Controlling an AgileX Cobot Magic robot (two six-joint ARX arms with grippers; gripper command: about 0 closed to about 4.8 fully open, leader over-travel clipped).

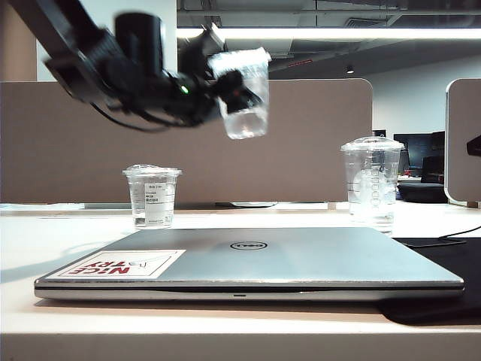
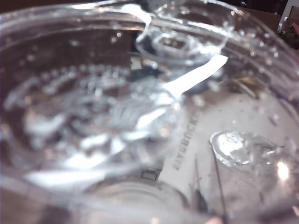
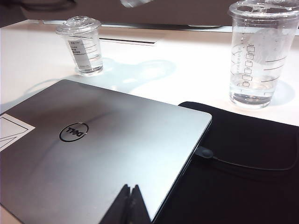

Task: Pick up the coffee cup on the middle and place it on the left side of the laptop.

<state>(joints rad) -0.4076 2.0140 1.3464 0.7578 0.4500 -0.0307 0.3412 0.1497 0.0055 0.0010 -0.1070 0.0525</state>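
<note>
Currently left tool grips the cup mid-wall, high above the laptop; thin, slick, crushable plastic, so squeeze lightly; right tool closed, empty, clear of laptop.

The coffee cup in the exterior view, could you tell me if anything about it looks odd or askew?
Yes: the coffee cup hangs tilted in the left end effector, high above the closed laptop, with nothing visibly spilled.

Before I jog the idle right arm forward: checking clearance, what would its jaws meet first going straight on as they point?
Probably the closed Dell laptop: the shut right gripper points low across its lid, though depth is unclear.
</note>
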